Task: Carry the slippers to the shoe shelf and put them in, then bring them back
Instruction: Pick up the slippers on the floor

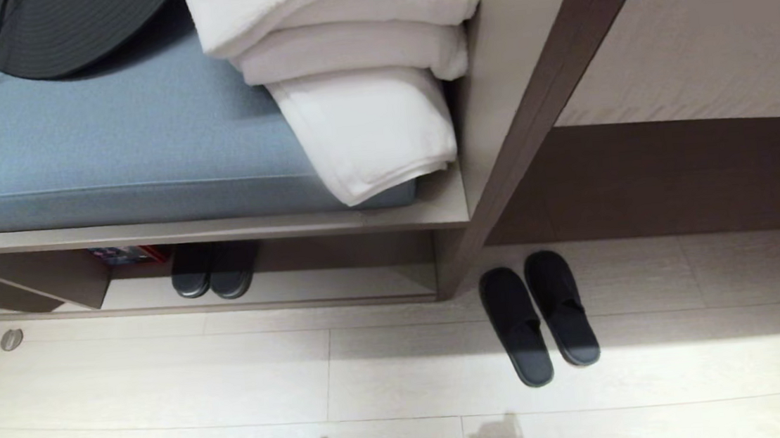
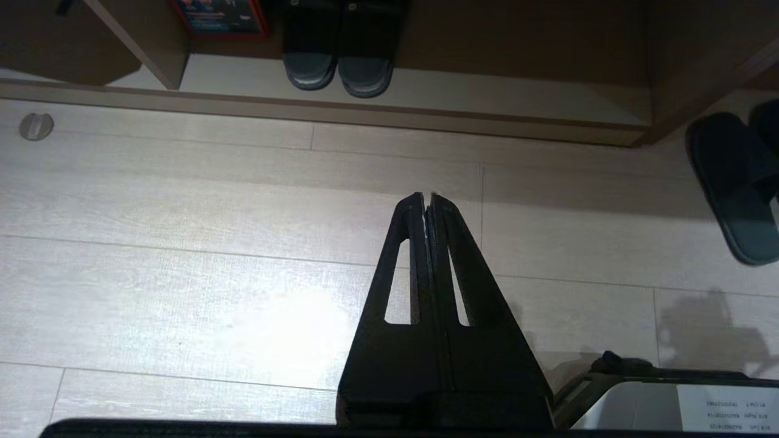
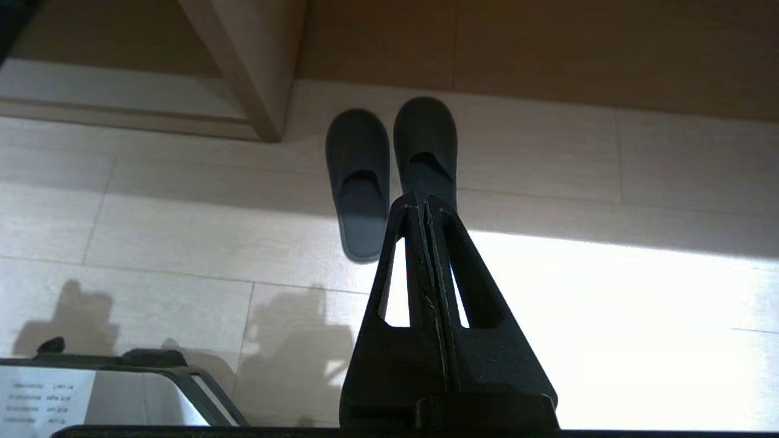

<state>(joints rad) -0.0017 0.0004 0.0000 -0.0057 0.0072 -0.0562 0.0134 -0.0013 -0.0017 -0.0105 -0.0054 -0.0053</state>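
Note:
The slippers, a flat dark pair, lie side by side on the pale floor with toes toward the wall, just right of the shoe shelf. In the right wrist view the slippers lie ahead of my right gripper, which hangs above the floor, shut and empty. My left gripper is also shut and empty over bare floor, facing the shoe shelf, with one slipper off to the side. Neither gripper shows in the head view.
A chunkier dark pair and a red-edged box sit inside the shelf. Above it lie a blue cushion, folded white towels and a dark hat. A brown upright panel separates shelf and slippers. A round fitting is set in the floor.

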